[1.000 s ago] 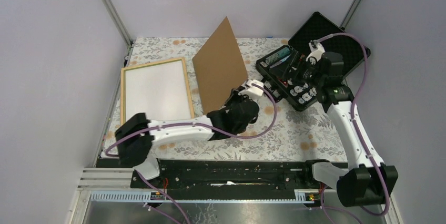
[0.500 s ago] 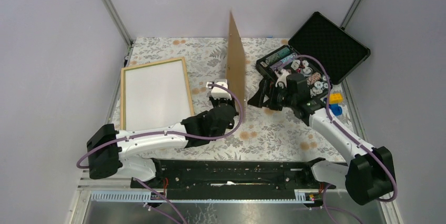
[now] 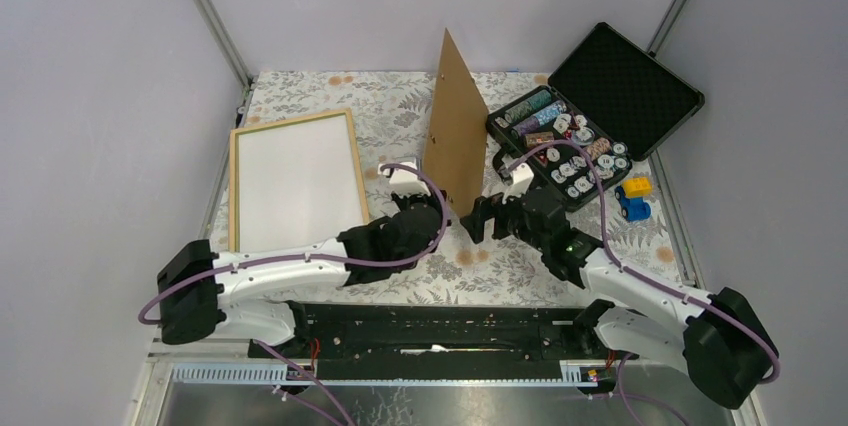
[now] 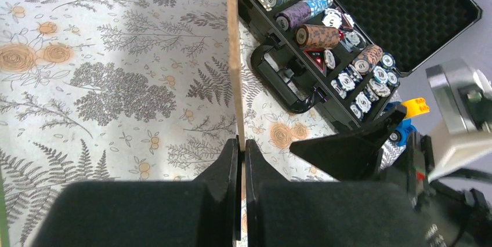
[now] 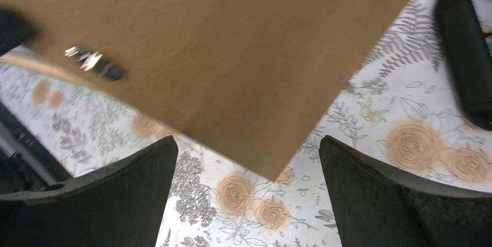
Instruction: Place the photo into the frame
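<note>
Right hand (image 5: pixel 245 142) has swung in beside upright backing panel (image 3: pixel 455 121), open, empty; left hand (image 4: pixel 241 145) pinches panel's edge; photo (image 3: pixel 297 181) seemingly in frame (image 3: pixel 236 186), backing pending.

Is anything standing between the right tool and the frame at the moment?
Yes. The brown backing panel, pinched upright in the shut left tool, stands between the open right tool and the frame, which lies flat on the table's left side.
</note>
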Robot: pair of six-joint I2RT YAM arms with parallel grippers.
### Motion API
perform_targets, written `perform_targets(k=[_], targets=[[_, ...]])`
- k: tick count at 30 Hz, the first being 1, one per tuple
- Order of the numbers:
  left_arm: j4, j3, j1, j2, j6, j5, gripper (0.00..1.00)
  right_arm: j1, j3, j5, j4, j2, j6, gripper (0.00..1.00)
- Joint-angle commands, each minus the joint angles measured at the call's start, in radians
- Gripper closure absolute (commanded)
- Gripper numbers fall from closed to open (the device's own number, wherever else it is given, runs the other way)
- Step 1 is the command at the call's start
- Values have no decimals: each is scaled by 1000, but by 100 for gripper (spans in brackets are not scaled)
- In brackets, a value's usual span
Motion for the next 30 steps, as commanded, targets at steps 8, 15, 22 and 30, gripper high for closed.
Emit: perform_targets(k=[8,15,22,30], targets=[[-125,-66,42,-238,-110,-36,100,-66,111,31,-111,45,362,0],[-94,-237,128,-423,-249,42,100,-257,-60,-315,237,184,787,0],[-58,-338,138,-539,-365,46,100,-260,-180,-454,831,478,1098,1],[-5,-405,137,-601,-464,78,100,-240,-183,-496,1337,776,1344,13]])
